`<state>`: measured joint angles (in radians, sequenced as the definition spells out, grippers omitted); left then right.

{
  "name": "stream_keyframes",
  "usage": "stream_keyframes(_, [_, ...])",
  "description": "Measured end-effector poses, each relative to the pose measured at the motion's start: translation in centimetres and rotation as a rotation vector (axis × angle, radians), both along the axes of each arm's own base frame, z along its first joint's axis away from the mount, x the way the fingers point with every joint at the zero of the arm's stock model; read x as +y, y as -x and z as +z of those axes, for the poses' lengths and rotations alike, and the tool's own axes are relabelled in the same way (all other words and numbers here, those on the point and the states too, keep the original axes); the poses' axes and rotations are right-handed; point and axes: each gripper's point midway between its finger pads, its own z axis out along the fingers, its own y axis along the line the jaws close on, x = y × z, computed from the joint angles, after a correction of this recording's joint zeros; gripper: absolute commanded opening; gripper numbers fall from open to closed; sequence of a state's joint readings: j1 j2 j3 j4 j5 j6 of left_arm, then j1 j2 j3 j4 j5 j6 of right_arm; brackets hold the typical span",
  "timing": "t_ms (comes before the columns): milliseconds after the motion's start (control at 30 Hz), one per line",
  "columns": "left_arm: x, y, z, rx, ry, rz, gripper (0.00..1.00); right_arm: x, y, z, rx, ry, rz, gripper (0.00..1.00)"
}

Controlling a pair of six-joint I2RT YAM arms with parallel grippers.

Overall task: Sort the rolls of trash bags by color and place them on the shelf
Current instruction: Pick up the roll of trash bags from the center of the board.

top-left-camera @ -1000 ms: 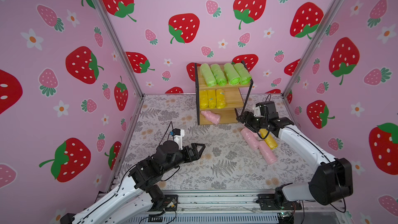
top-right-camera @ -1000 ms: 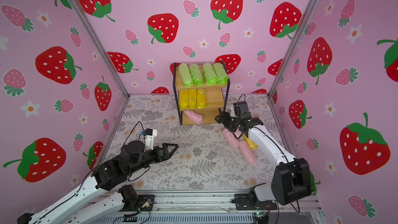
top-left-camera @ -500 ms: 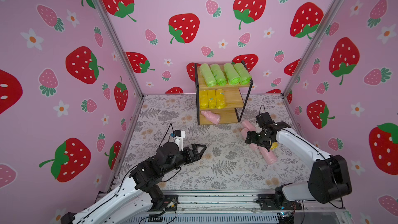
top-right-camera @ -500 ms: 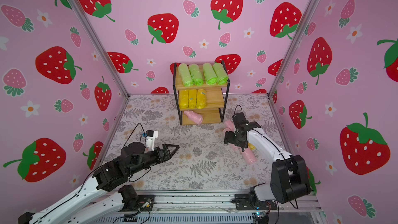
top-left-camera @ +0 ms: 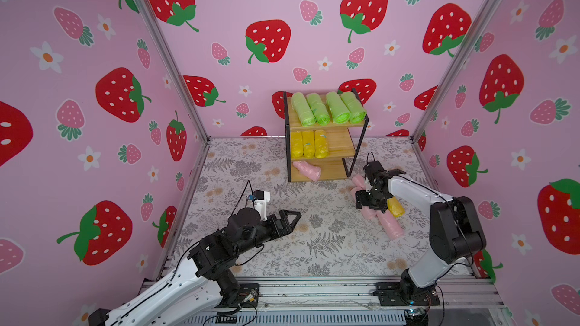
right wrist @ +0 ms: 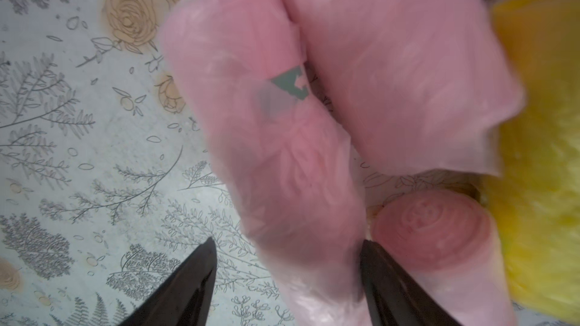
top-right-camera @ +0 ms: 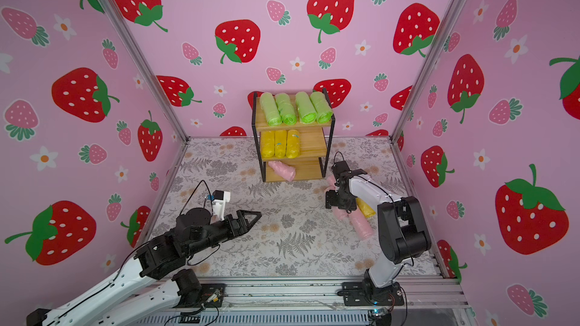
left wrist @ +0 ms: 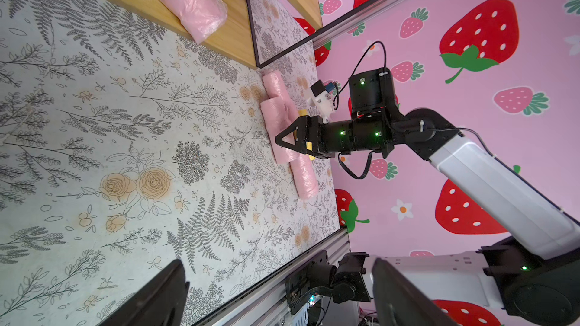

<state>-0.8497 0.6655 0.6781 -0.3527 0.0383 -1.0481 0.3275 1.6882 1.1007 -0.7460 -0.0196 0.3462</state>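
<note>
Pink roll (right wrist: 282, 167) lies between the right fingers (right wrist: 185, 293), spread and holding nothing yet; best centre them, then close gently.

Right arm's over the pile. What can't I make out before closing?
- Yellow roll: mostly under the right arm in both top views; blurred and edge-cut in the right wrist view.
- Right gripper contact with the pink roll: blurred in the wrist view; covered by the gripper from above.
- Shelf bottom tier's back: hidden under the middle board.
</note>
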Motion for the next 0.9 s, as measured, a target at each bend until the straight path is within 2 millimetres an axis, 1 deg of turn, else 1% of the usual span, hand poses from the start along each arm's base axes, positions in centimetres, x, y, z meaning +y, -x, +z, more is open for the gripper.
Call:
stream_keyframes(233, [-1.0, -0.5, -1.6, 0.041, -0.04, -0.014, 0.95, 0.8, 0.5, -1.8, 0.04, -0.002, 0.021, 0.74])
stream_keyframes(333, [-1.4, -0.5, -1.9, 0.048, -0.045, -0.023, 0.95, 1.1, 0.6, -2.1, 0.048, 0.0, 0.025, 0.68])
stream_keyframes(367, [-1.5, -0.5, -1.9, 0.049, -0.045, -0.026, 0.95, 1.1, 0.6, -2.2, 0.049, 0.0, 0.024, 0.62])
stream_keyframes(500, [-1.8, -0.5, -2.0, 0.049, -0.045, -0.031, 0.95, 1.4, 0.4, -2.3, 0.044, -0.009, 0.01, 0.28])
stream_keyframes(600, [-1.9, -0.5, -2.0, 0.05, -0.045, -0.034, 0.96, 1.7, 0.4, -2.0, 0.034, -0.017, -0.002, 0.11])
stream_keyframes(667, [-1.9, -0.5, -2.0, 0.048, -0.044, -0.034, 0.97, 1.7, 0.8, -1.8, 0.036, -0.02, -0.009, 0.04])
stream_keyframes(700, [-2.0, -0.6, -1.9, 0.045, -0.041, -0.036, 0.98, 1.7, 1.1, -1.6, 0.037, -0.024, -0.012, 0.0])
stream_keyframes(767, [-2.3, -0.6, -1.7, 0.037, -0.034, -0.047, 0.99, 1.8, 1.5, -0.7, 0.029, -0.038, -0.017, 0.0])
stream_keyframes(833, [-2.8, -0.6, -1.6, 0.032, -0.028, -0.061, 1.0, 1.9, 2.1, 1.1, 0.005, -0.065, -0.02, 0.0])
stream_keyframes(900, [-3.3, -0.7, -1.5, 0.026, -0.024, -0.08, 1.0, 2.3, 2.5, 3.7, -0.043, -0.118, -0.019, 0.0])
